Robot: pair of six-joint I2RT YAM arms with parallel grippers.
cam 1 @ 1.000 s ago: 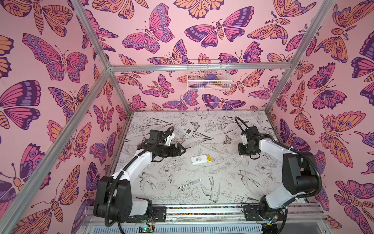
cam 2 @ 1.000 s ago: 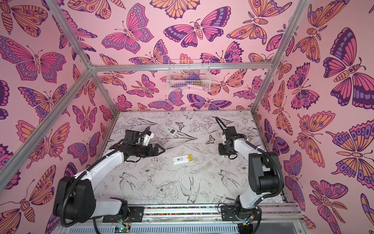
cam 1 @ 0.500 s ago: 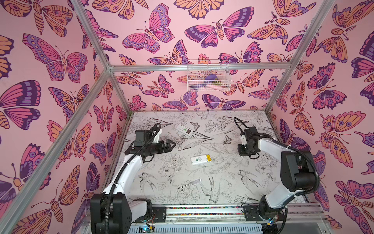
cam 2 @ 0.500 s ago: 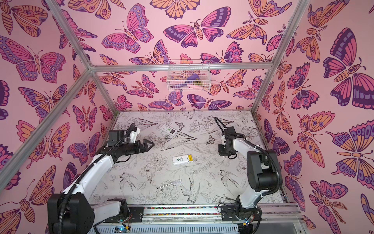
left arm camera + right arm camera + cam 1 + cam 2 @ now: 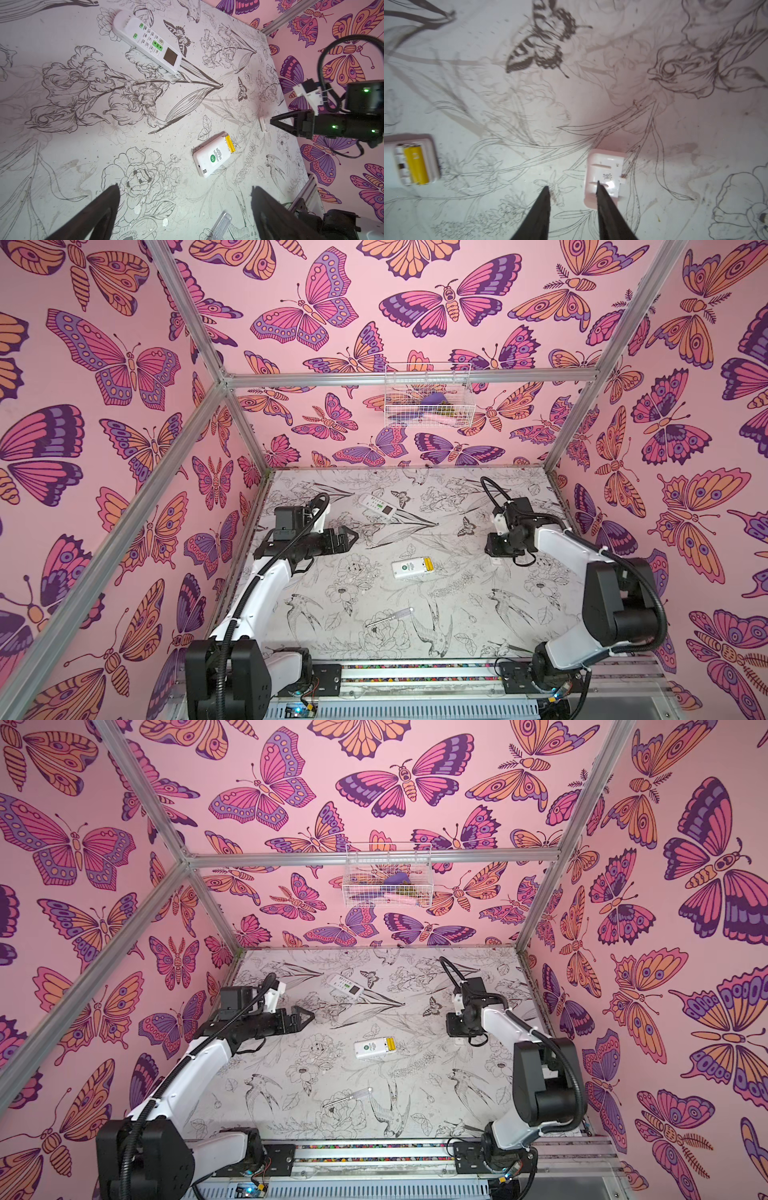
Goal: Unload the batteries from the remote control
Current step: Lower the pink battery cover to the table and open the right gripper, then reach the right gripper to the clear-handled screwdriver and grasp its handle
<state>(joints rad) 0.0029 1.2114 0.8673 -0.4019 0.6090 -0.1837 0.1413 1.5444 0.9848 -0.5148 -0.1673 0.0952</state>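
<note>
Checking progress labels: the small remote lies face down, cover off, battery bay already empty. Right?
Not empty: a top view shows yellow batteries in the bay. The small remote does lie face down, its battery cover off.

White arm links (image 5: pixel 270 585), black joints (image 5: pixel 619 605), corrugated black cables (image 5: pixel 320 68), tapered black fingers (image 5: pixel 537 214).

Pink walls (image 5: pixel 124 364) printed with large purple, orange and magenta butterflies close in three sides; silver aluminium bars (image 5: pixel 407 376) run along the corners and across the back; a white wire basket (image 5: pixel 399 416) hangs on the back wall (its contents too small to tell); the tabletop (image 5: pixel 316 614) is white with black-line flowers and birds; the light is even.
</note>
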